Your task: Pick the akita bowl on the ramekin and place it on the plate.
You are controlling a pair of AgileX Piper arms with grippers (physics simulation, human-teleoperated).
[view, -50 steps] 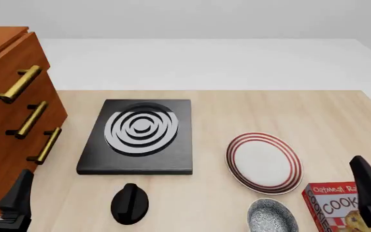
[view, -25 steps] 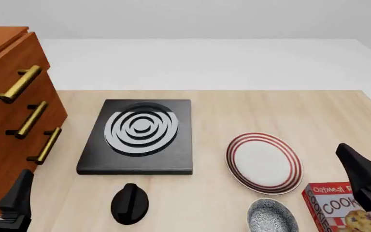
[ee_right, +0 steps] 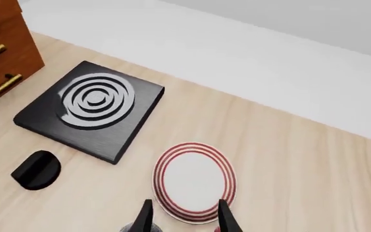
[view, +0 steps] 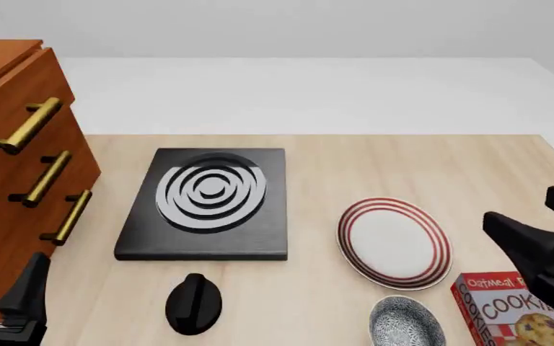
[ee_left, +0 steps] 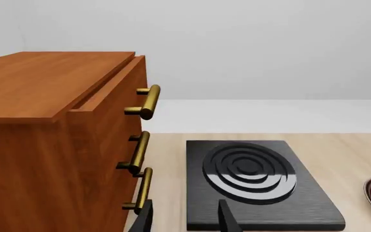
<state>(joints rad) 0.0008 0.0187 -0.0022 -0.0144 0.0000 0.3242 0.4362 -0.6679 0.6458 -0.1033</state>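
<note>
The bowl (view: 407, 322) sits just near-side of the plate (view: 394, 242), both arms' fingers (ee_right: 145, 217) released, right gripper (view: 537, 256) hovering right of the plate.

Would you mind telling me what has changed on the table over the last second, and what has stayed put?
Only the right gripper moved: in the front view it swung up and leftward from the table's right edge, over the cookie box, toward the plate. It holds nothing, jaws open. The left gripper, akita bowl, black slab and black knob stayed where they were.
</note>
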